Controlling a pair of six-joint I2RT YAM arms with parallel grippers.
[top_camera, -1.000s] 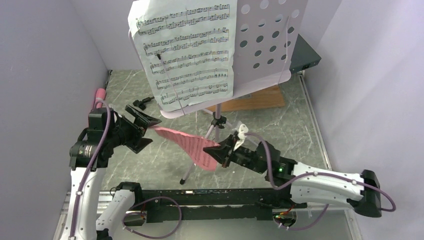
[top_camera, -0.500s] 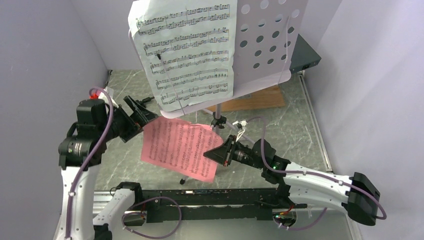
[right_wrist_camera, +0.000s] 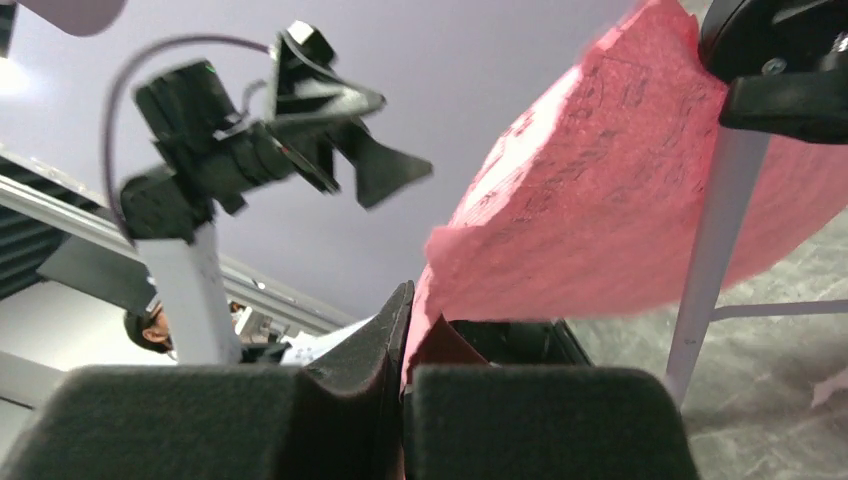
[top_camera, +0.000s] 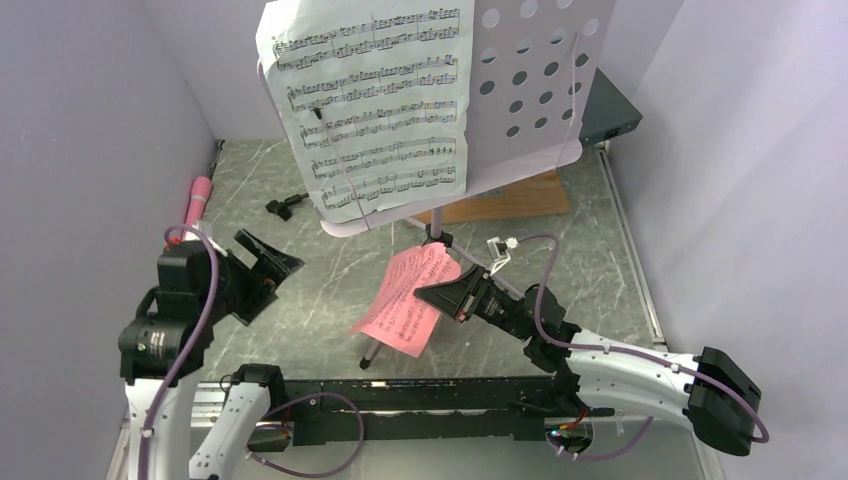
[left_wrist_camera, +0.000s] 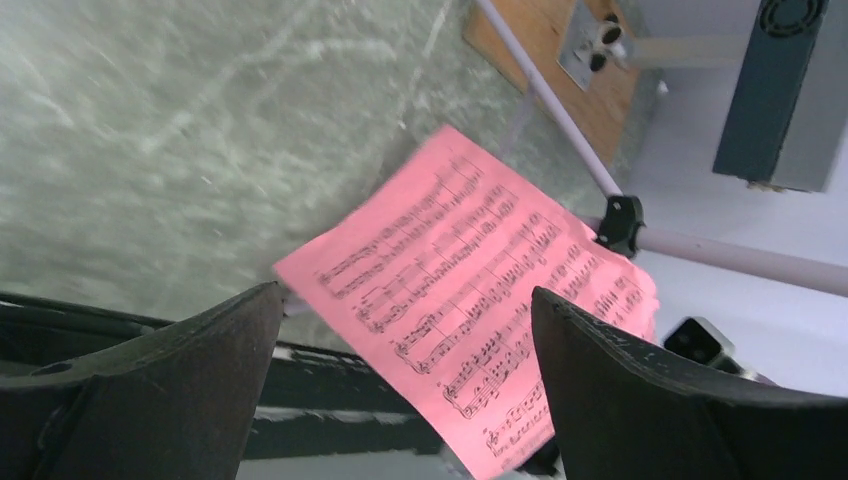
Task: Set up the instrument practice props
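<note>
A: Pink sheet [top_camera: 408,300] is hanging mid-air beside the tripod [top_camera: 434,243], right tool [top_camera: 440,296] pinching its edge, jaws fully closed on it
B: Left tool [top_camera: 268,272]?
A: Gaping wide, holding nothing
B: Progress?
A: White sheet [top_camera: 375,100] is sitting on the lavender desk [top_camera: 530,90]; pink one is waiting to join it, pink microphone [top_camera: 197,200] is lying on the surface [top_camera: 320,290] by the left-hand wall, unmounted

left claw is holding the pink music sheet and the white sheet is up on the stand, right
No, the right claw holds the pink music sheet, shut on its edge in the right wrist view; the left claw is open and empty. The white sheet is on the stand.
</note>
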